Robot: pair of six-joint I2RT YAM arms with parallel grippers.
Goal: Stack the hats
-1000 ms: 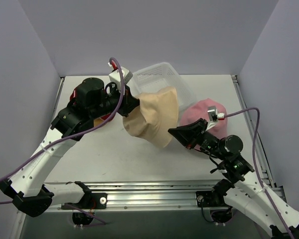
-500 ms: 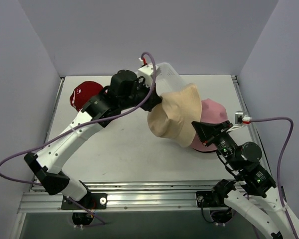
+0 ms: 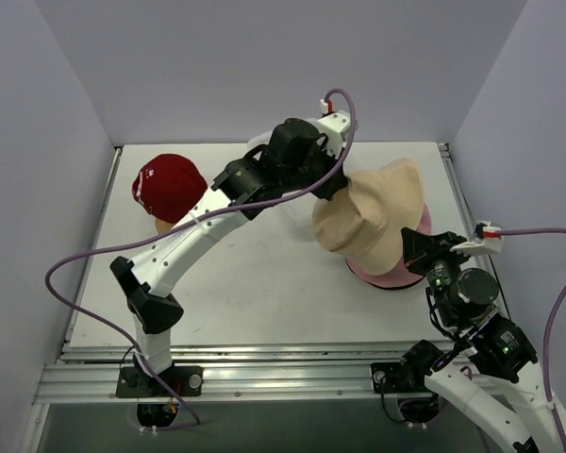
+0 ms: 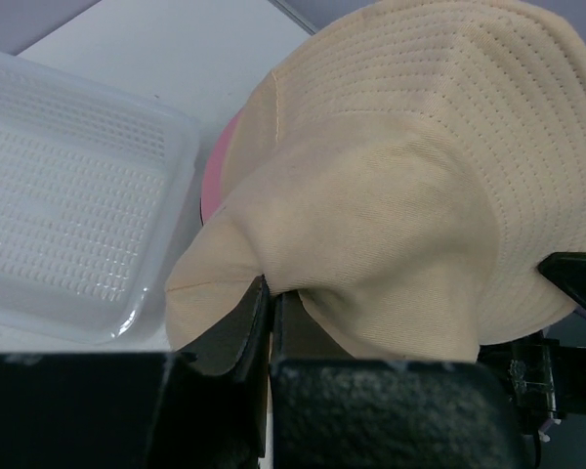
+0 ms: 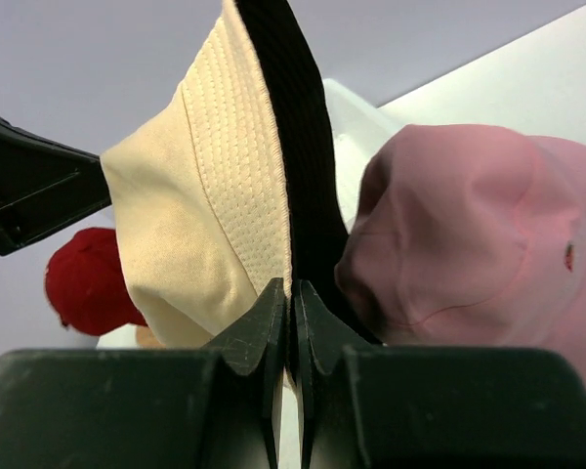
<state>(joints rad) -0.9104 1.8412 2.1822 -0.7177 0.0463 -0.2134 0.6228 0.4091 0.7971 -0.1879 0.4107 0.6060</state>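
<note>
The counter (image 3: 264, 283) carries the pink hat (image 3: 389, 277) on its right side. The tan bucket hat (image 3: 373, 222) hangs tilted and crumpled just above it, slung between both arms. The left jaws are clenched on a fold of its crown, the right jaws on its brim. The biggest risk is that it lands askew and slides off the pink crown. A lesser one is that an uneven release lets one arm drag either hat sideways. The least is fabric snagging in a pinch. The red cap (image 3: 167, 184) sits well apart, far left.
</note>
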